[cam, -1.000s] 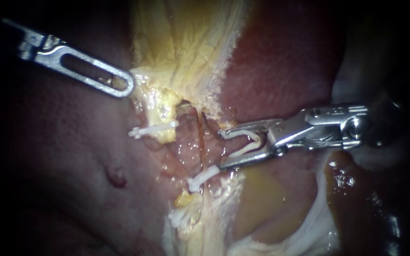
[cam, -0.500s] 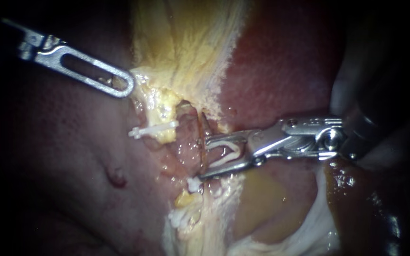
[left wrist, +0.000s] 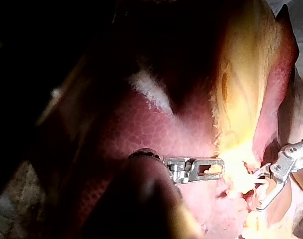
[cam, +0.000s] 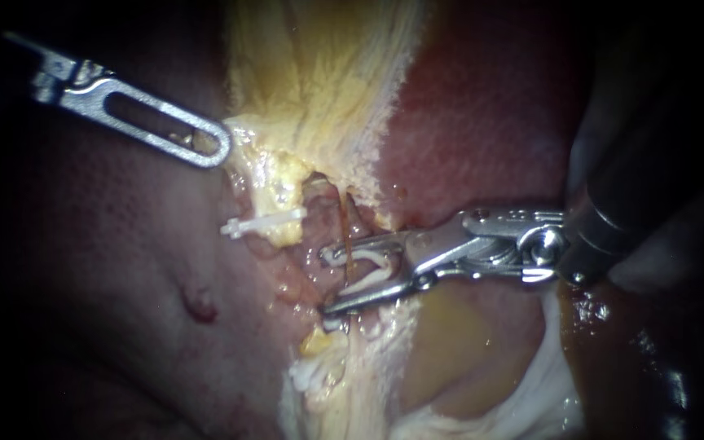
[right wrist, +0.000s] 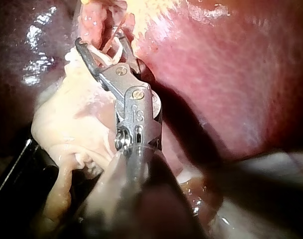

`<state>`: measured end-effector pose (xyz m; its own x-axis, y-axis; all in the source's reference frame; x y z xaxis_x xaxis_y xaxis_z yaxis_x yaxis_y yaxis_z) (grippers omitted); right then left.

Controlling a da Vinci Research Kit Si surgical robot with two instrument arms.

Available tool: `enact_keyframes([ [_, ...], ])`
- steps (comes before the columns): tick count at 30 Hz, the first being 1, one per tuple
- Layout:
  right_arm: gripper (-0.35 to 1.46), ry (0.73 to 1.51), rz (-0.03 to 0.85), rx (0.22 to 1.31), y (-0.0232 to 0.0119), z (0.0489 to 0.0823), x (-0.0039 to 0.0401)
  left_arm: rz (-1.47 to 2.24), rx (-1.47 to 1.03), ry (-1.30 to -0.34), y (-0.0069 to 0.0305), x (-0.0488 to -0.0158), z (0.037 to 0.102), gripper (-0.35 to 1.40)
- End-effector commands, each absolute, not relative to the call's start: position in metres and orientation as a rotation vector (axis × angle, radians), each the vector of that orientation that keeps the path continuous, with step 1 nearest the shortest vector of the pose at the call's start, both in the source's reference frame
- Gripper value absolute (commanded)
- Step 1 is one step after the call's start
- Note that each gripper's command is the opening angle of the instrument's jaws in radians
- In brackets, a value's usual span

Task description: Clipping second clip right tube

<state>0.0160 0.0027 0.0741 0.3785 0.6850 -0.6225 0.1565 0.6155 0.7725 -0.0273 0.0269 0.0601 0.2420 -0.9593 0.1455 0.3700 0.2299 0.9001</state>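
My right instrument (cam: pixel 325 282) reaches in from the right. Its jaws stand open and carry an open white clip (cam: pixel 368 269). They straddle a thin orange tube (cam: pixel 344 218), the right one, which runs down between them. In the right wrist view the same open jaws (right wrist: pixel 99 42) hold the clip (right wrist: pixel 99 54) against pale tissue. A closed white clip (cam: pixel 261 222) sits on yellow tissue to the left. Another clip (cam: pixel 333 323) peeks out under the lower jaw. My left instrument (cam: pixel 220 148) is shut on the gallbladder's (cam: pixel 319 73) edge and shows again (left wrist: pixel 211 169) in its wrist view.
Dark red liver (cam: pixel 490 122) lies right of the gallbladder and across the lower left. Pale white tissue (cam: pixel 531 391) curls along the lower right. A further white clip (cam: pixel 307 375) sits low on the yellow strand. A small red spot (cam: pixel 200 305) marks the liver.
My right instrument has moved left with its open clip, so its jaws now straddle the thin tube and its lower jaw partly covers the lower clip. The left instrument has not moved.
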Motion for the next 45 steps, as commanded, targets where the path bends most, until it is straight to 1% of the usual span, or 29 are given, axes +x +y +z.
enact_keyframes([
  [1, 0.43, 1.165, 0.4, 0.885, 0.0026, 0.0742, 0.0161, -1.085, 0.868, -0.851, 0.0269, -0.0273, 0.0601, -0.35],
  [6, 0.42, 1.17, 0.408, 0.93, 0.0023, 0.0747, 0.0163, -1.085, 0.868, -0.851, 0.0269, -0.0273, 0.0601, -0.35],
  [21, 0.43, 1.197, 0.428, 0.979, 0.0019, 0.0746, 0.0164, -1.085, 0.868, -0.851, 0.0269, -0.0274, 0.0601, -0.35],
  [25, 0.43, 1.213, 0.428, 1.012, 0.0018, 0.0739, 0.0164, -1.085, 0.868, -0.851, 0.0269, -0.0274, 0.0601, -0.35],
  [32, 0.43, 1.248, 0.417, 1.056, 0.0011, 0.0715, 0.0164, -1.085, 0.868, -0.851, 0.0269, -0.0273, 0.0601, -0.35],
  [39, 0.43, 1.272, 0.418, 1.077, 0.0012, 0.0691, 0.0158, -1.085, 0.869, -0.851, 0.0269, -0.0273, 0.0601, -0.35],
  [45, 0.42, 1.275, 0.419, 1.082, 0.0015, 0.0685, 0.0154, -1.085, 0.869, -0.851, 0.0269, -0.0273, 0.0601, -0.35],
])
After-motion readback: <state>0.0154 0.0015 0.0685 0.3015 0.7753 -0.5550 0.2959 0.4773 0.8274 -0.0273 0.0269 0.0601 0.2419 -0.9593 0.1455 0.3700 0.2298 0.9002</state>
